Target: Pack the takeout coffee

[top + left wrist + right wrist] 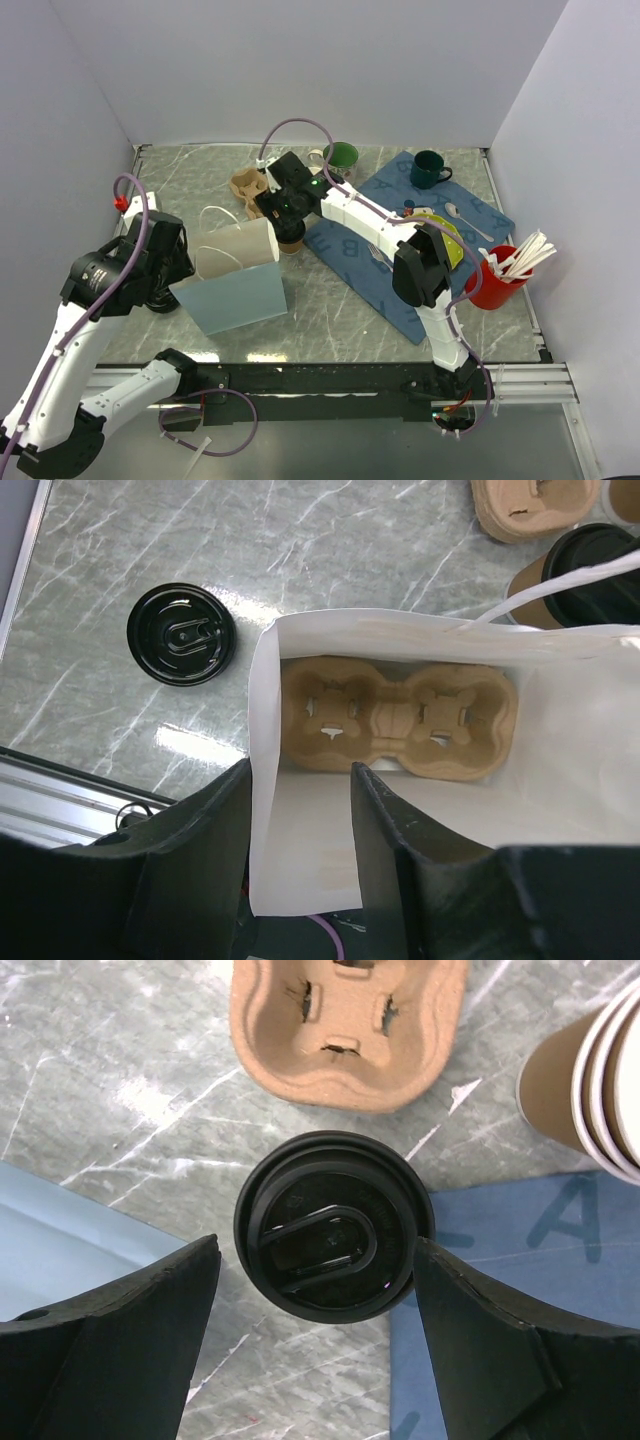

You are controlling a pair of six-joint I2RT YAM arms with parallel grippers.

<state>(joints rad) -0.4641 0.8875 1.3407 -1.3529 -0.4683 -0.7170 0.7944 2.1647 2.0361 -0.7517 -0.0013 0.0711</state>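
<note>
The takeout coffee (330, 1225), a brown paper cup under a black lid, stands on the marble top beside the blue mat. My right gripper (316, 1242) hangs open straight above it; the right fingertip sits at the lid's rim and the left one is well clear. From above, the coffee (291, 240) is mostly hidden under that gripper (285, 205). A light blue paper bag (300, 660) stands open with a pulp cup carrier (395, 725) on its bottom. My left gripper (300, 770) is open astride the bag's left wall, the paper lying against the left finger.
A loose black lid (181, 634) lies left of the bag. Spare pulp carriers (345, 1030) and a stack of lidless paper cups (590, 1080) stand just behind the coffee. Two green mugs (340, 155) (430, 168), a plate (445, 240) and a red cup of utensils (495, 282) sit on the right.
</note>
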